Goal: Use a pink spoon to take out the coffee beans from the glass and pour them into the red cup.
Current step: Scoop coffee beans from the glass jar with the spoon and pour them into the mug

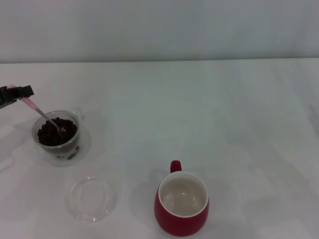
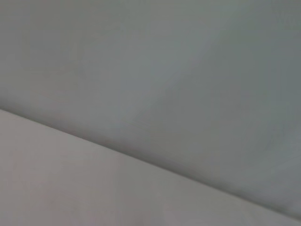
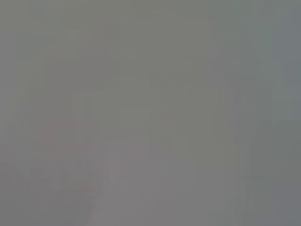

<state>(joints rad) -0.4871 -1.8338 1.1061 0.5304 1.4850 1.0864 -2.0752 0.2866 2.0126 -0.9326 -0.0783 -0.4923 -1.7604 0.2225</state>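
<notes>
The left gripper [image 1: 17, 93] pinched the pink spoon [image 1: 42, 115] by its handle just beside the glass [image 1: 57, 136], slanting its bowl into the coffee beans [image 1: 56, 133] to scoop; the red cup [image 1: 181, 204] waited well apart, mouth upward, on the surface [image 1: 199, 109]; the right gripper went unseen.

text: none legible | labels/brands/numbers: nothing readable showing in head or wrist views

Pink spoon [image 1: 44, 113] tilted in bean-filled glass [image 1: 56, 136]
</notes>
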